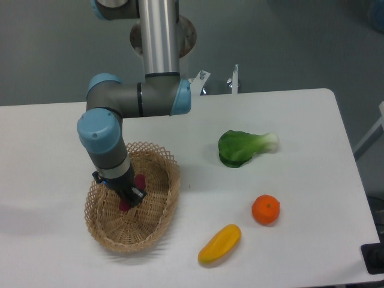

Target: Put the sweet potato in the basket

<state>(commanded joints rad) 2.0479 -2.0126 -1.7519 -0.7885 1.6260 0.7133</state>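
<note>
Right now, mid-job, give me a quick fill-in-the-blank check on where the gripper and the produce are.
1. The gripper with the sweet potato is inside the woven ____.
2. The round orange fruit sits on the ____, outside the basket.
3. The yellow vegetable lies nearest the ____ fruit.
4. The leafy vegetable is ____ in colour.

Missing words: basket; table; orange; green
</note>
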